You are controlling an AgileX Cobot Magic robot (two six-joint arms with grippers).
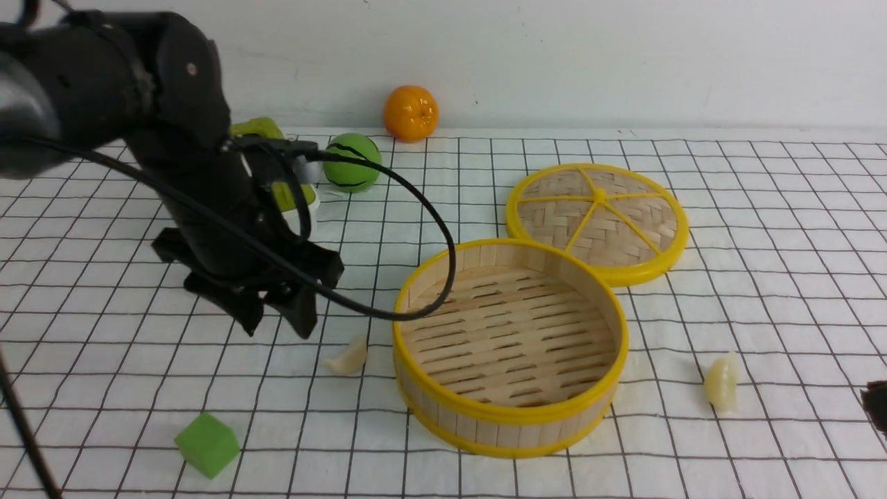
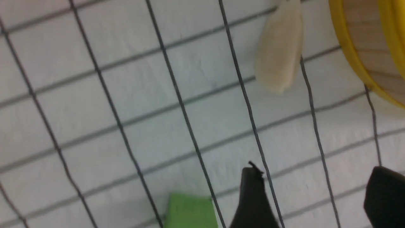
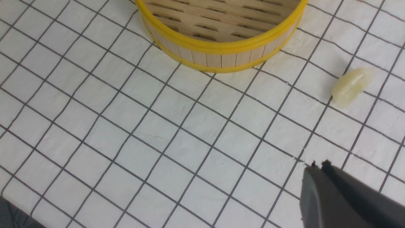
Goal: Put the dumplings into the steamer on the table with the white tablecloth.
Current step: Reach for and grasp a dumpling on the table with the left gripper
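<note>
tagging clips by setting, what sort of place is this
Probably a lab tabletop staged for robot practice, not a kitchen: grid-printed white tablecloth, toy dumplings beside an empty steamer, a green cube.

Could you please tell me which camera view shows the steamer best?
The front view: the whole steamer is in frame, slatted floor empty, both yellow rims visible. The right wrist view cuts off part of it; the left wrist view catches only a sliver of wall.

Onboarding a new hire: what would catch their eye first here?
The big yellow-rimmed bamboo steamer sits empty mid-table. The black left claw hangs open just left of it, near one dumpling. The other dumpling lies on the cloth to the steamer's right.
</note>
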